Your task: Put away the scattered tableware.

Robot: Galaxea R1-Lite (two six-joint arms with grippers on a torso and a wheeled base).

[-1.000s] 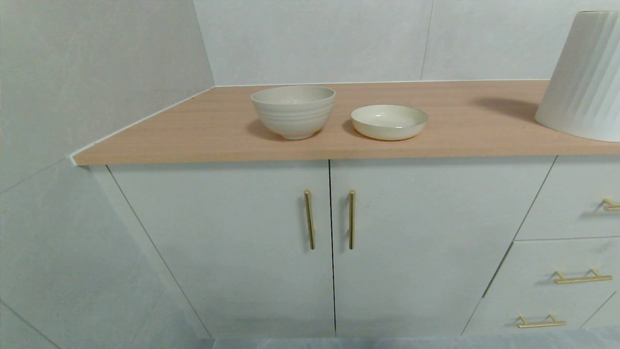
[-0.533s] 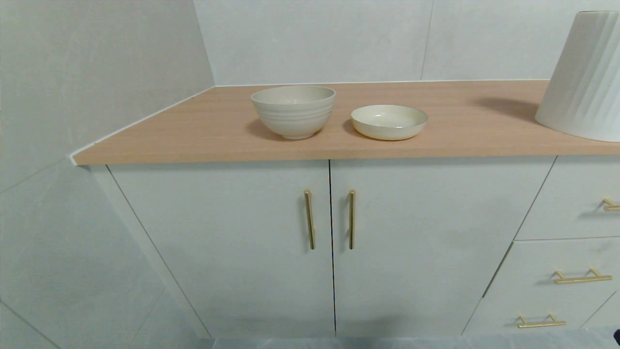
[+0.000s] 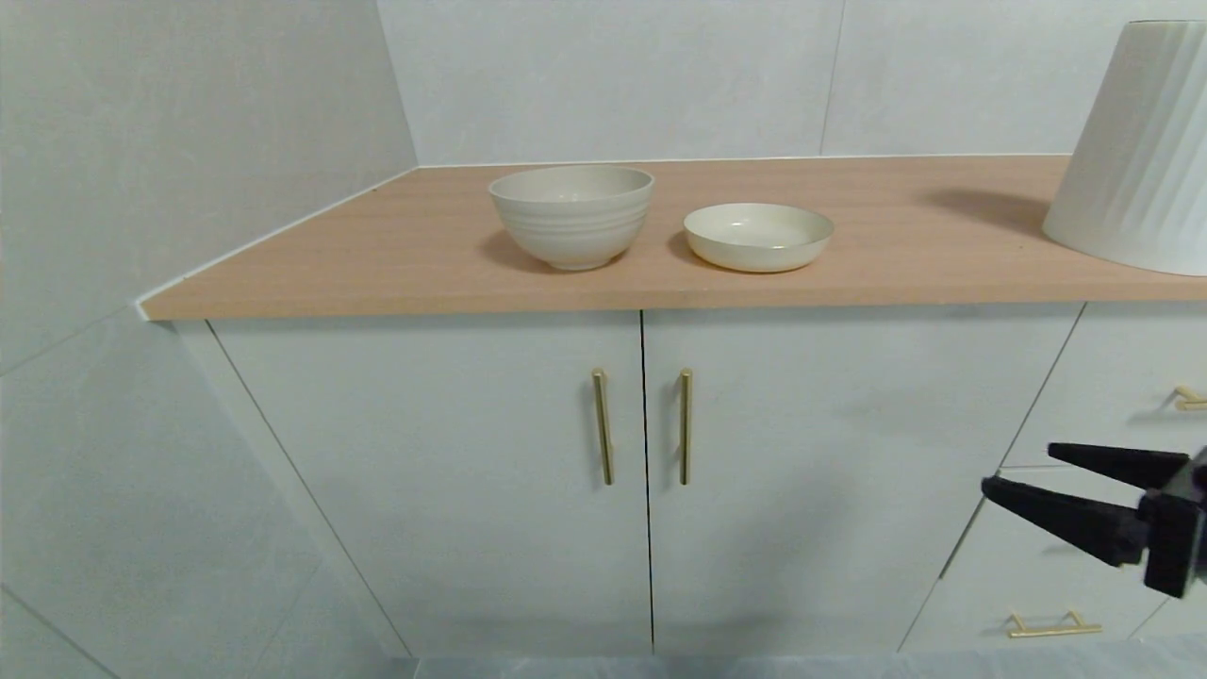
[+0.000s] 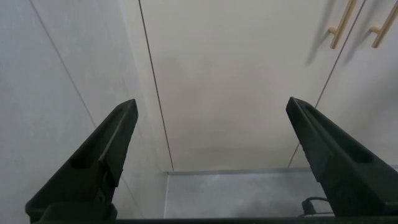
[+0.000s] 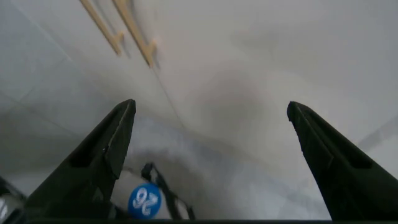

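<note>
Head view: two pieces of tableware sit on the wooden bench (image 3: 377, 264), both upright and empty. A deep ribbed bowl (image 3: 570, 215) stands toward the robot's left, and a shallow cream dish (image 3: 757, 236) stands just beside it to the right, with a small gap between them. Both are near the bench's front edge, above the pair of cabinet doors (image 3: 424, 471), which are closed; their two brass bar handles (image 3: 603, 426) hang vertical on either side of the centre seam. A white ribbed cone (image 3: 1136, 151) stands at the bench's far right, well apart from the dishes.

The right gripper (image 3: 1018, 469) hangs low in front of the drawer stack (image 3: 1084, 405), below bench level and well apart from the bowl and dish. Its black fingers (image 3: 1066, 517) are spread and hold nothing.

In the left wrist view, the left gripper (image 4: 210, 106) faces a cabinet door (image 4: 236, 93) above the floor — fingers (image 4: 106, 155) spread wide, nothing between them. In the right wrist view, the right gripper (image 5: 210, 107) is likewise spread before pale cabinet fronts.
</note>
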